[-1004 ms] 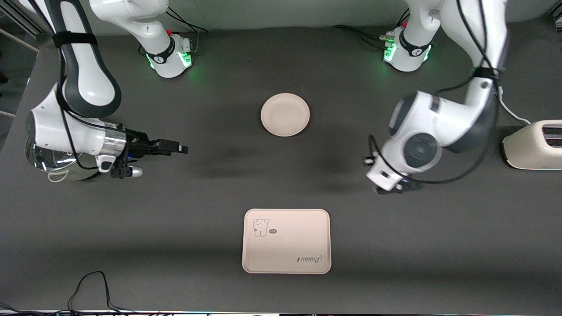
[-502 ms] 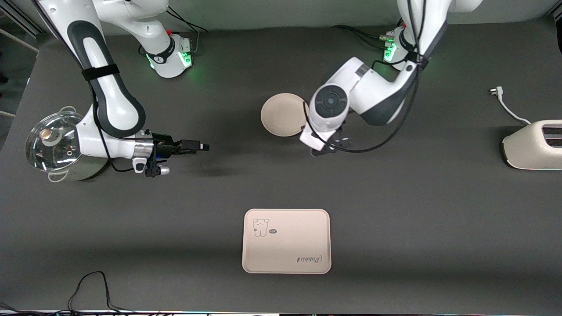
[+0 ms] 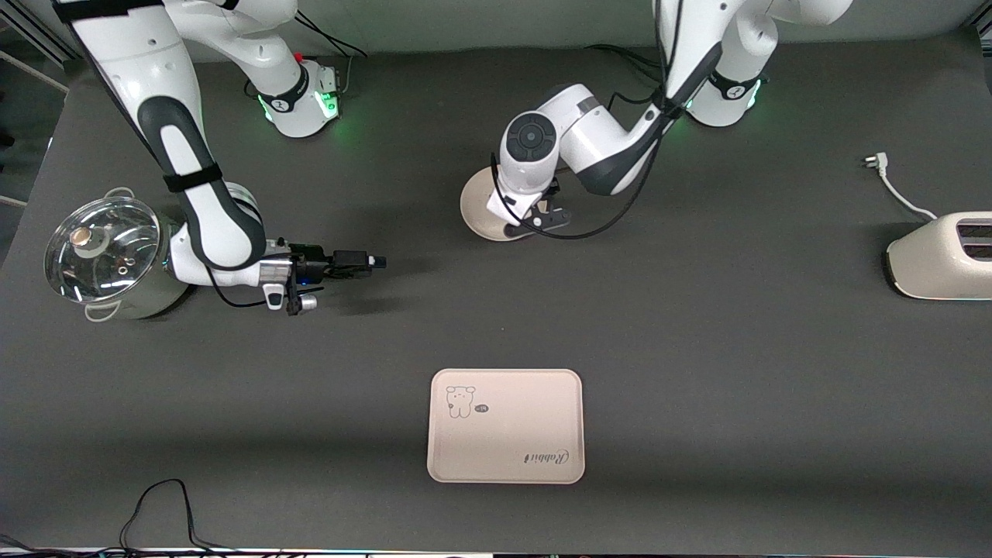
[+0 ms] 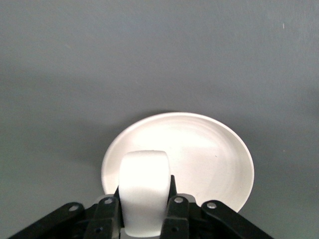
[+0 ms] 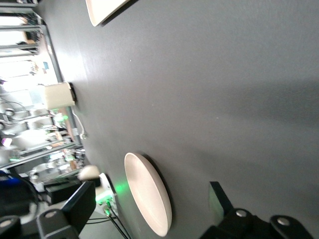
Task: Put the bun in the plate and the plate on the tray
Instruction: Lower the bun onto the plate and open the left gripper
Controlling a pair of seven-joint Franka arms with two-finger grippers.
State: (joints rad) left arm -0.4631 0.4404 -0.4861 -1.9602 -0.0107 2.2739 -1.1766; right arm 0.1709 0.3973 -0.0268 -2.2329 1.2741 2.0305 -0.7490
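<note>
The round cream plate (image 3: 484,208) lies on the dark table, nearer the robots' bases than the tray (image 3: 505,425), which carries the bear drawing and "Rabbit" script. My left gripper (image 3: 540,217) hangs over the plate's edge toward the left arm's end and is shut on the white bun (image 4: 144,191). In the left wrist view the bun sits between the fingers (image 4: 177,209) above the plate (image 4: 204,159). The wrist hides the bun in the front view. My right gripper (image 3: 377,261) is open and empty, low over bare table between the pot and the plate; its wrist view shows the plate (image 5: 147,199) edge-on.
A steel pot with a glass lid (image 3: 105,252) stands at the right arm's end. A cream toaster (image 3: 942,256) with its loose plug (image 3: 876,161) stands at the left arm's end. A black cable (image 3: 163,504) lies near the front edge.
My left arm has swung from the toaster's end of the table to over the plate, carrying the bun. My right gripper has slid away from the pot toward the table's middle.
</note>
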